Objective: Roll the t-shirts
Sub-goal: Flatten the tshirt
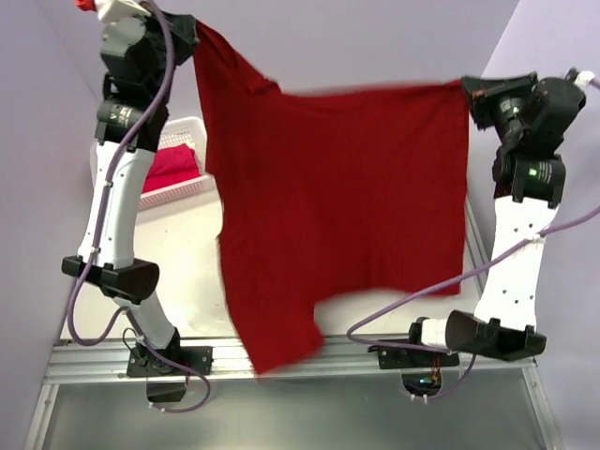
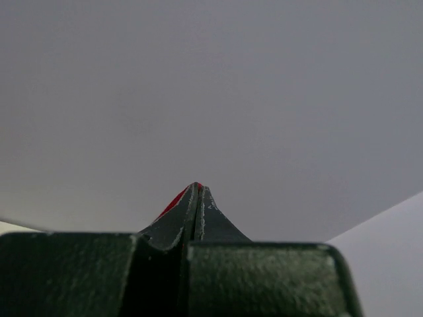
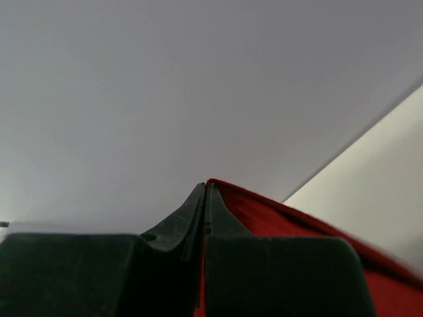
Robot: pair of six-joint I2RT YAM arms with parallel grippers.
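Observation:
The dark crimson t-shirt (image 1: pixel 337 206) hangs spread in the air between both arms, high above the table, its lower part dangling toward the near edge. My left gripper (image 1: pixel 192 37) is shut on its upper left corner; in the left wrist view (image 2: pixel 197 186) only a red sliver of the shirt (image 2: pixel 173 202) shows beside the closed fingers. My right gripper (image 1: pixel 469 94) is shut on its upper right corner; the right wrist view (image 3: pixel 207 186) shows the shirt's cloth (image 3: pixel 291 224) running off to the right. The brighter pinkish-red t-shirt (image 1: pixel 172 167) lies in the basket.
The white perforated basket (image 1: pixel 187 192) stands at the far left of the table, behind the left arm. The white table top (image 1: pixel 187 272) lies under the hanging shirt. Lilac walls close in the back and both sides.

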